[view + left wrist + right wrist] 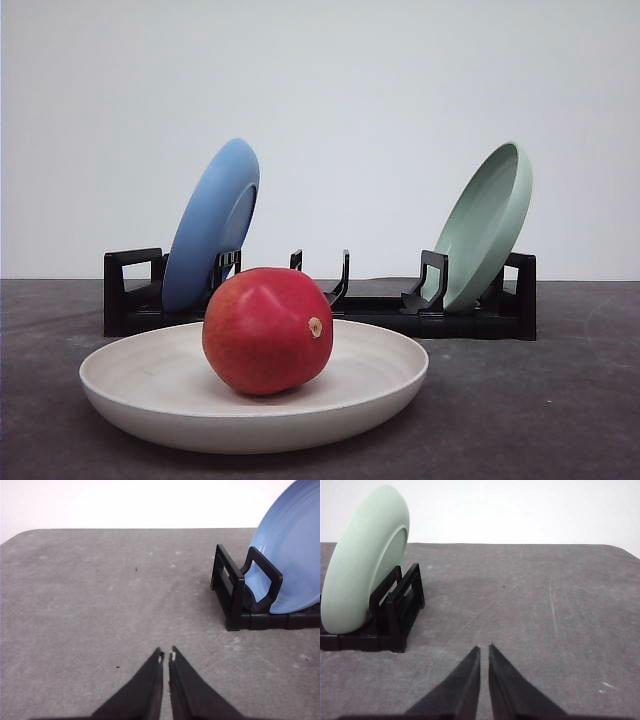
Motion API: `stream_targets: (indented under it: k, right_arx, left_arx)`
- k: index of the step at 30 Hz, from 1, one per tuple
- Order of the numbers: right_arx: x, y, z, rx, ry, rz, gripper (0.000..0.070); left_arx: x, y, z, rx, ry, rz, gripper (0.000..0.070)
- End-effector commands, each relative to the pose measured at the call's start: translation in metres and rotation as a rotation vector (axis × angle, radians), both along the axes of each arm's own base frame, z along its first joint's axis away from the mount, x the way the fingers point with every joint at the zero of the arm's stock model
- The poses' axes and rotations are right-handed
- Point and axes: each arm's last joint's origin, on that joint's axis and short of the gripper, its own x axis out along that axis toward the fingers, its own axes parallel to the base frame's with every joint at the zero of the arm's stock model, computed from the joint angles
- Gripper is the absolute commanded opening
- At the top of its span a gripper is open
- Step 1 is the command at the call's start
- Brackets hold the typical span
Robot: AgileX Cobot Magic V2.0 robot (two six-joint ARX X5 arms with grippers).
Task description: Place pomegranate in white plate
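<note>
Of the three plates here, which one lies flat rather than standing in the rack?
The wide off-white plate, flat on the grey table with the red pomegranate in it; the blue plate and pale green plate lean upright in the black rack.

Green plate (pixel 362 562) upright in black rack (pixel 395 612); fingers (pixel 465 680) nearly together

Black, tapered tool (pixel 166 656) fingers (pixel 192 692)

Plain white wall (pixel 320 90) behind dark grey table (pixel 540 400).
</note>
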Motion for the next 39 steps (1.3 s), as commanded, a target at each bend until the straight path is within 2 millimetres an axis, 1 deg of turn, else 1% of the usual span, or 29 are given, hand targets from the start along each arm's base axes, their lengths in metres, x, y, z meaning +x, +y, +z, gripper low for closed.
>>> stream_targets:
  k: [1,39]
  right_arx:
    - [0.0002,-0.0002,0.0002,-0.007,-0.012,-0.001,0.0026]
    - [0.0002,-0.0002,0.0002,-0.007,-0.012,-0.001,0.0026]
  left_arx:
    - [0.0006,0.0000,-0.0041,0.015,0.011,-0.004,0.0000]
    - [0.0006,0.0000,-0.0041,0.015,0.011,-0.004,0.0000]
